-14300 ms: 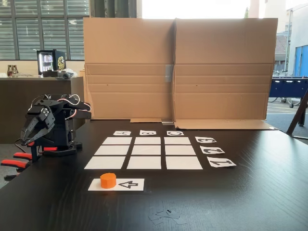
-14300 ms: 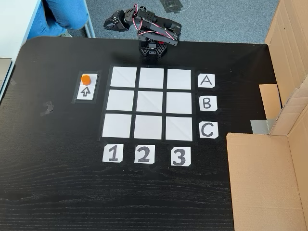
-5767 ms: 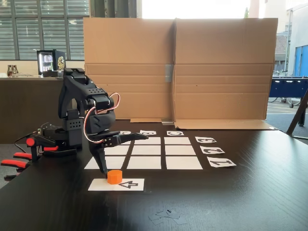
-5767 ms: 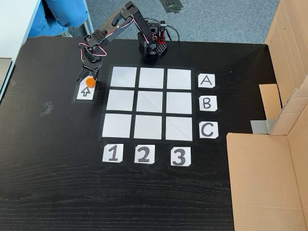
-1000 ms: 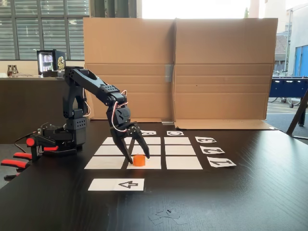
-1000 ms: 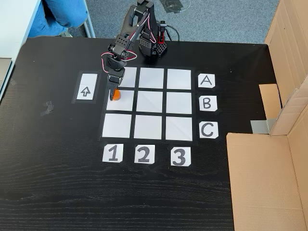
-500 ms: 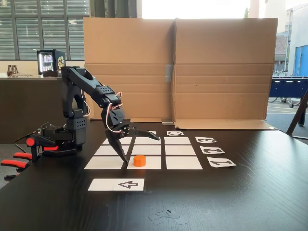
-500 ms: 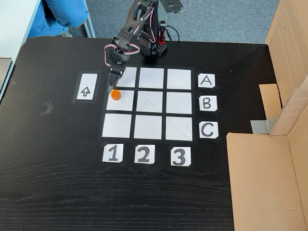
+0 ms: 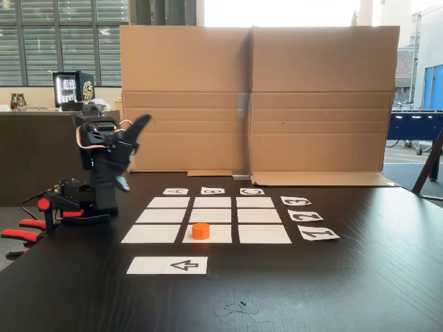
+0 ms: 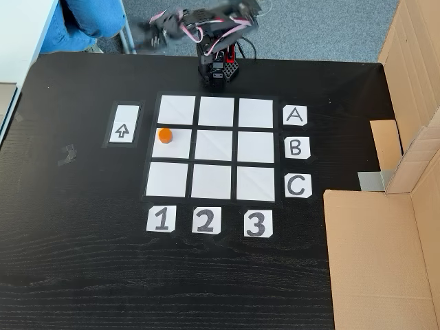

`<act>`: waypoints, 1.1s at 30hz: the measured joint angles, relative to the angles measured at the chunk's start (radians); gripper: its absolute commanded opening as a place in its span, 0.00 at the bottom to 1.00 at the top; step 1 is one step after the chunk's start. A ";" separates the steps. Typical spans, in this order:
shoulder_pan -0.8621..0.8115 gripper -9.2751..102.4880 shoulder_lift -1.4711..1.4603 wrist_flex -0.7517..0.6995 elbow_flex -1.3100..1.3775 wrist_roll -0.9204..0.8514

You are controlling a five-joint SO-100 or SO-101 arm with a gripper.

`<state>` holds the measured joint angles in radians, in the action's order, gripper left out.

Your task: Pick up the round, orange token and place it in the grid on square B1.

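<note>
The token sits on square B1 of the grid.

Paper labels on worktop, read in a fixed view: A, B, C beside grid; 1, 2, 3 below it. Black arrow on paper strip.

Dark wood-grain bench fills foreground. Tall cardboard screen, two panels joined by grey tape, stands along far edge; same cardboard at right in a fixed view from above. Behind: windows with slatted blinds, bright daylight above the cardboard. Small black fridge on dark counter at left. Blue-grey carpet floor beyond bench. Seated person's blue trouser leg at upper left, beside white tabletop.
</note>
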<state>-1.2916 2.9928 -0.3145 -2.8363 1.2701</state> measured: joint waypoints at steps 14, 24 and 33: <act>-0.426 0.08 0.337 -0.307 -0.213 0.233; -0.445 0.08 0.328 -0.402 -0.216 0.244; -0.445 0.08 0.328 -0.402 -0.216 0.244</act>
<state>-1.7365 3.3211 -0.7164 -3.0526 1.5140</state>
